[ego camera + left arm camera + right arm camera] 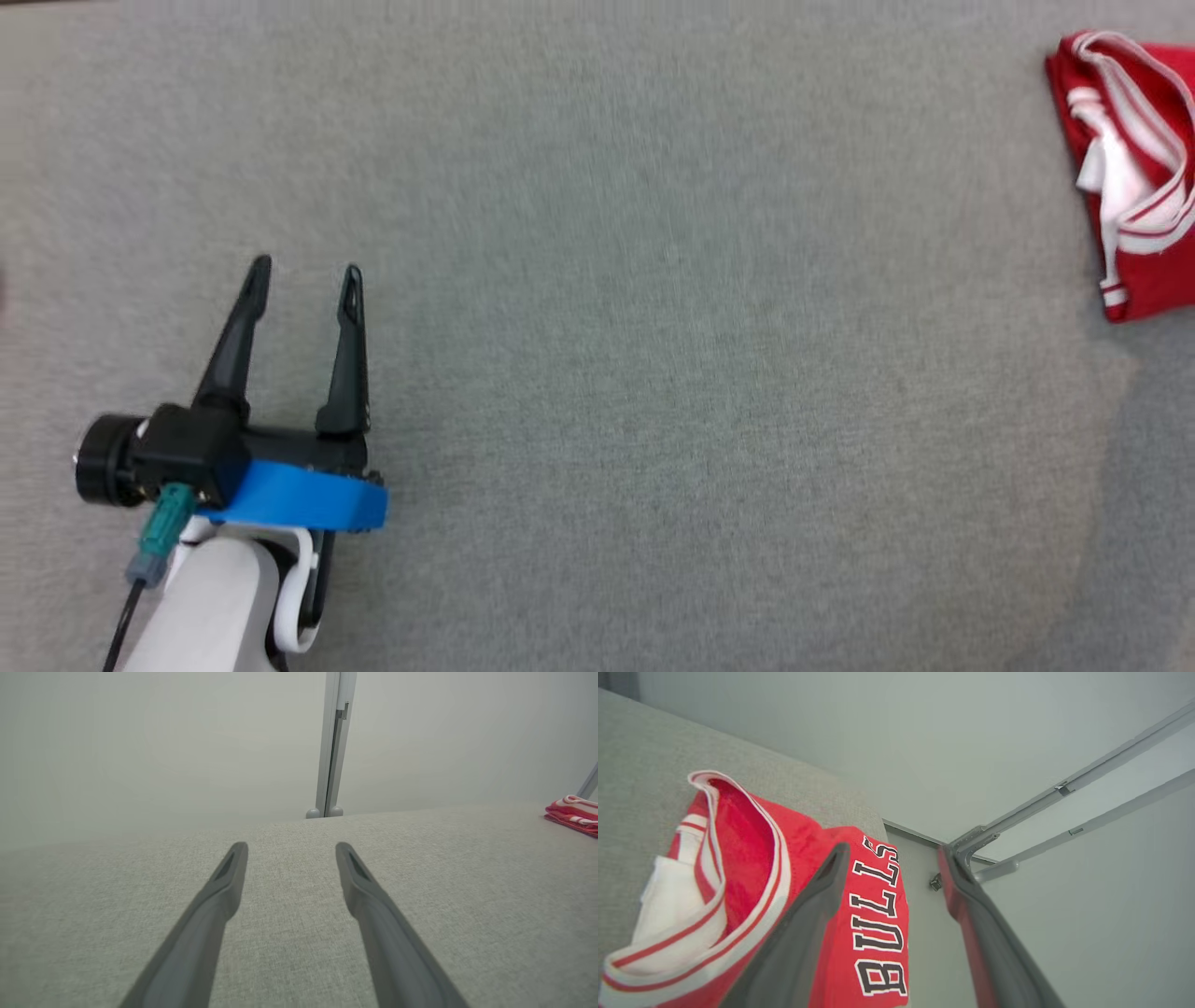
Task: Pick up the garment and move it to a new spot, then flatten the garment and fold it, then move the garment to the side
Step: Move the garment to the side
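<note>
The garment [1146, 280] is a red jersey with white trim, lying folded at the far right of the grey fabric table [653, 373]. In the right wrist view the garment [752, 858] shows black and white "BULLS" lettering and reaches the table's corner. My right gripper [893, 854] stands open just above it, one finger over the lettered part and the other past the table edge, with nothing held between them. My left gripper [307, 271] hovers open over bare table at the lower left, far from the garment [572, 811]. Its fingers [224, 891] hold nothing.
A pale grey post [332, 756] rises behind the table's far edge in the left wrist view. Grey metal rails [1064, 788] run along the wall past the table corner in the right wrist view. Plain grey cloth lies between the left gripper and the garment.
</note>
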Robot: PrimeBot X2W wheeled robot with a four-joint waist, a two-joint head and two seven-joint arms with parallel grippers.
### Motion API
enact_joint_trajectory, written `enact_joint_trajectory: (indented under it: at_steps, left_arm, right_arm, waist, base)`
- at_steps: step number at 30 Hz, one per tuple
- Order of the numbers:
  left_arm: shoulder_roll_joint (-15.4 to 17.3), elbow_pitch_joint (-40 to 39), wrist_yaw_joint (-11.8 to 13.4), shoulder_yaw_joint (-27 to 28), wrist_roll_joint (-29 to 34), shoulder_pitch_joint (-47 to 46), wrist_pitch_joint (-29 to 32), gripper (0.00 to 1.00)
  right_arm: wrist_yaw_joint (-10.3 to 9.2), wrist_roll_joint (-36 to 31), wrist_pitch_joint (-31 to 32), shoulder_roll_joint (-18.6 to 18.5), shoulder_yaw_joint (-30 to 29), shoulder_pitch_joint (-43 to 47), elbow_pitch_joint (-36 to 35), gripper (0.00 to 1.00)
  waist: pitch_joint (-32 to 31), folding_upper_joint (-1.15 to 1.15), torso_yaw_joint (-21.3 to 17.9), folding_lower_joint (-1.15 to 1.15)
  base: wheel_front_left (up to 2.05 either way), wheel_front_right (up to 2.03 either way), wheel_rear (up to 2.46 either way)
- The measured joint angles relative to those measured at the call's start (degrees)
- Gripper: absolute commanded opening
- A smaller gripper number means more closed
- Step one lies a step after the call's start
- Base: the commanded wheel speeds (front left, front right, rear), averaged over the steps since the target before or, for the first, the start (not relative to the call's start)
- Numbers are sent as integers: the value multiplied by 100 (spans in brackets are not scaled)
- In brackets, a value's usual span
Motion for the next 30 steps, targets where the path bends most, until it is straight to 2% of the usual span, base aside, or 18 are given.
enact_joint_trajectory:
  at_steps: [7,14,19,30]
  left_arm:
    - [-238,455,-26,52,-158,383,-53,100]
    - [-398,733,-33,135,-253,846,-65,100]
    - [-449,848,-46,218,-275,1113,-65,100]
    - [-478,993,-45,307,-249,1472,-65,100]
  right_arm:
    - [0,342,-904,1189,-557,787,-385,100]
    - [-1,719,-1209,2192,-647,2031,-1304,100]
    - [-1,1066,-1257,2657,-345,2962,-2221,100]
    - [-1,1417,-738,2978,-54,4560,-3976,100]
  waist:
    - [-890,-1,130,-1]
    - [-1633,-1,162,-1]
    - [-2058,-1,189,0]
    - [-2540,-1,344,0]
  base:
    - [0,0,0]
    - [0,0,0]
    - [0,0,0]
    - [0,0,0]
